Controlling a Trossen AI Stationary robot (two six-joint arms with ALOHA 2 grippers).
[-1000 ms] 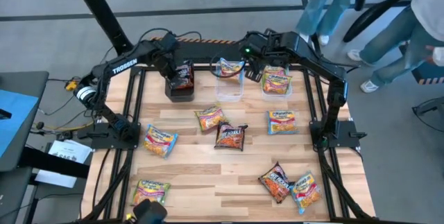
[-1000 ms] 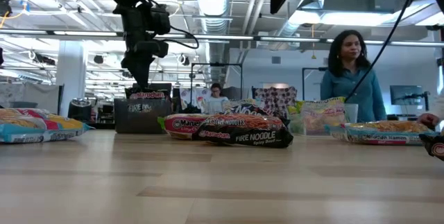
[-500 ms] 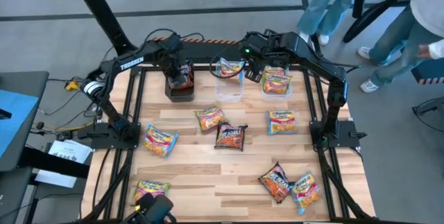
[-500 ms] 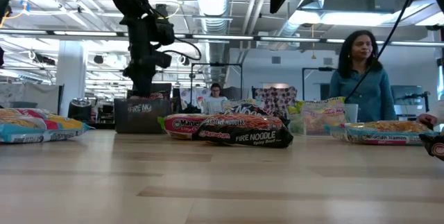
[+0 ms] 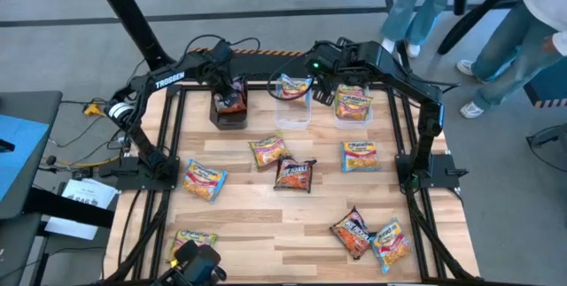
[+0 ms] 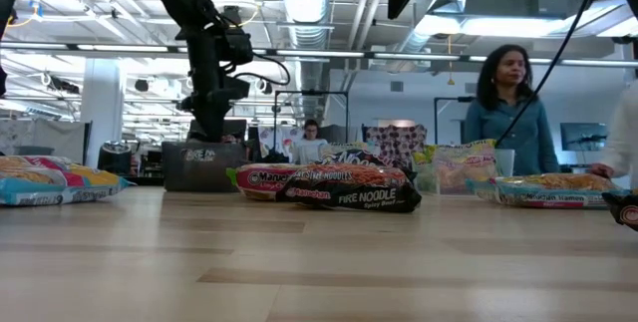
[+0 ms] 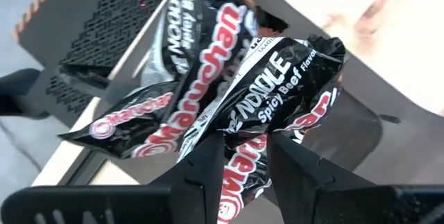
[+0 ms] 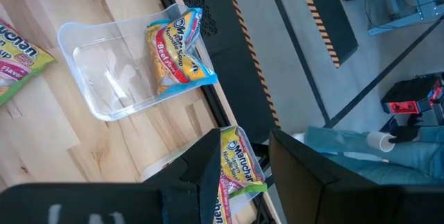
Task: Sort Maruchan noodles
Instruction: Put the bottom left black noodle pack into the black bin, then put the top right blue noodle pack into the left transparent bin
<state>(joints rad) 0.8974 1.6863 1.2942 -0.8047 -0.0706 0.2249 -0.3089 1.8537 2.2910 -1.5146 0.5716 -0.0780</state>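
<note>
Left edge of the tabletop point(image 5: 292, 211): one blue-edged packet point(image 5: 205, 179) mid-left, a yellow-edged one at the near-left corner, both lying flat.

Left gripper point(image 5: 228, 94) is at the far-left, down over the black box point(image 5: 229, 113). Its fingers point(image 7: 208, 172) are partly closed and pinch a black Fire Noodle packet point(image 7: 277, 85) between them. That packet sits in the box on top of another black packet point(image 7: 180, 57). In the low view the arm comes straight down into the box point(image 6: 203, 165).

Centre: a yellow-edged packet point(image 5: 267, 151), and just beside it toward the near side a black packet point(image 5: 295, 173), touching or nearly so. Far centre: clear tub point(image 5: 293, 107) with a blue-edged packet point(image 5: 293, 85) leaning on its far wall; the right wrist view shows the same tub point(image 8: 104, 64) and blue packet point(image 8: 177, 47).

Right gripper point(image 5: 326, 81) hovers between the two tubs at the far edge. Its fingers point(image 8: 208, 161) stand partly apart, with nothing between them. The second tub point(image 5: 353, 109) holds green/yellow-edged packets.

Right side: a blue-edged packet point(image 5: 361, 155) mid-right; near-right, a black packet point(image 5: 352, 232) with a blue-edged one point(image 5: 390, 243) just beside it.

People stand beyond the far-right corner point(image 5: 461, 11); one in a blue top point(image 6: 508, 108) shows in the low view.
</note>
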